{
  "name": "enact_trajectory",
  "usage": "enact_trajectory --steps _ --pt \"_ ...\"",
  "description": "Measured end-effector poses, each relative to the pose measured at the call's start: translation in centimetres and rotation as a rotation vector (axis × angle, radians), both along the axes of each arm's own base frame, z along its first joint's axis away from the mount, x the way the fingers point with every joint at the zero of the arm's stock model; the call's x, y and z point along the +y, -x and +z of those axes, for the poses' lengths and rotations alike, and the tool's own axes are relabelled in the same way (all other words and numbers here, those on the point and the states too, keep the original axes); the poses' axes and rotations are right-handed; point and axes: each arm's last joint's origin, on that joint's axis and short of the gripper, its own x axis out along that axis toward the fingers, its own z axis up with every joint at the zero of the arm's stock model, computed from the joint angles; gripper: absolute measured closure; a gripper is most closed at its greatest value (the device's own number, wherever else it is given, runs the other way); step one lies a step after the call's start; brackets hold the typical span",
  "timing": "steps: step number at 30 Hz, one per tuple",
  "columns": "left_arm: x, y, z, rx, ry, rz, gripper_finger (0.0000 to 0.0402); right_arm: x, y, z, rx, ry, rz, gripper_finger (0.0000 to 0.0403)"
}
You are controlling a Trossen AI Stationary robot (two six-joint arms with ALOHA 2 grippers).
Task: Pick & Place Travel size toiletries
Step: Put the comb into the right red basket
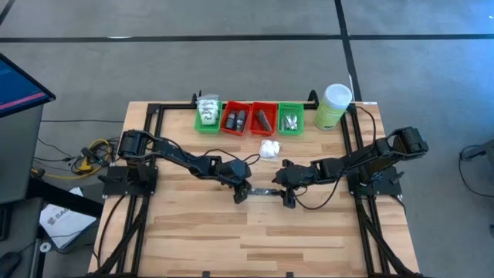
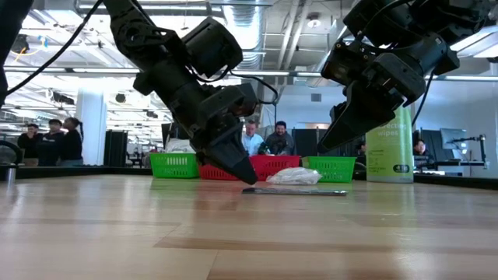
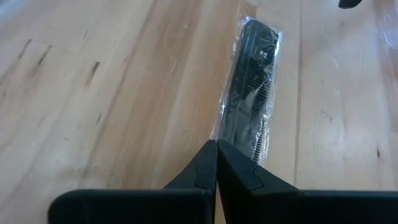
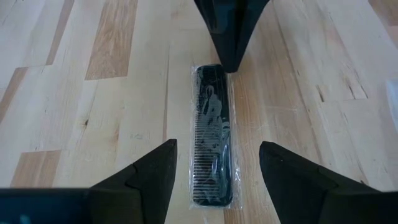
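My desk (image 1: 193, 232) of pale wood planks is the biggest thing here, and my two dark arms reach in over it from either side toward its middle. At the far edge stands one tall pale green canister (image 1: 333, 106) with a white lid; the low view shows white lettering on it that reads like "wipes", though I cannot make out the rest. Beside it runs a row of four small trays: one green tray (image 1: 207, 116) holding white packets, two red trays (image 1: 249, 119) with dark pieces in them, and another green tray (image 1: 291, 119) with silvery bits. One loose white packet (image 1: 268, 148) lies on the wood just in front of the trays. Smallest and nearest my work is a single dark comb (image 4: 212, 134) in a clear wrapper, lying flat on the desk between my two claws. My left claw (image 3: 217, 163) is clenched tight, fingers pressed together, its tip down at one end of the comb's wrapper. My right claw (image 4: 214, 165) is released, its fingers spread on either side of the comb's other end without gripping it.
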Motion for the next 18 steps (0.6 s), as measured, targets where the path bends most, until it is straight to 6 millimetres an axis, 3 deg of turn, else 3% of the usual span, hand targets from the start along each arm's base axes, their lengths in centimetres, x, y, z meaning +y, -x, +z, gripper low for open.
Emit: enact_trajectory --steps 18 --pt "-0.4 -0.1 -1.5 0.046 0.03 0.028 0.0401 0.0 0.0 0.0 -0.002 0.0 0.001 0.0182"
